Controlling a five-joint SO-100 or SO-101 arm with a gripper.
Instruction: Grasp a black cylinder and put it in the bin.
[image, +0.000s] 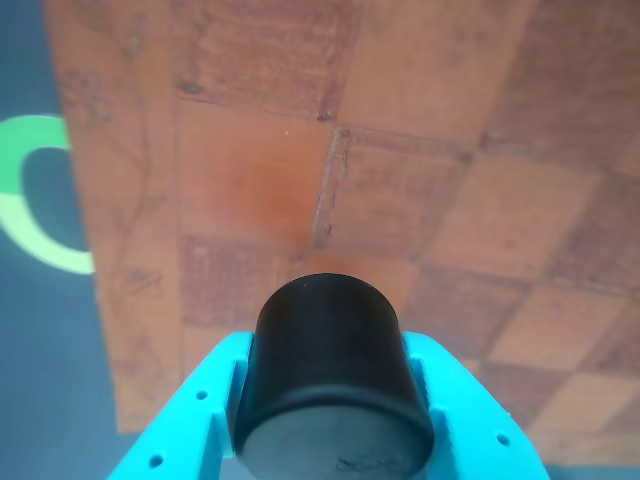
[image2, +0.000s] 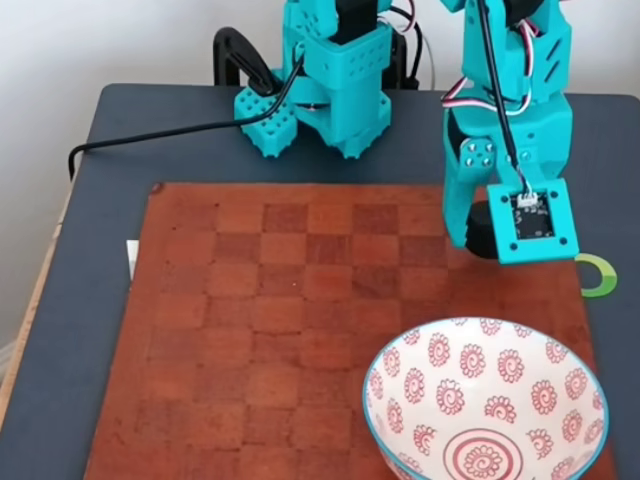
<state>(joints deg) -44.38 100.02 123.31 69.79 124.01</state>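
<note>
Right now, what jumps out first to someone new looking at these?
The teal hand shut on the black cylinder, lifted over the right side of the brown checkered board in the fixed view. Then the big white bowl with red spirals, at the board's near right corner, below the hand in the picture.

bin cut off by fixed view's bottom edge, black cylinder mostly hidden behind tool

Other view: rode close behind the claw, facing down onto the checkered board. Fixed view: looked steeply down across the worktop toward the arm's base, sharing that board.
</note>
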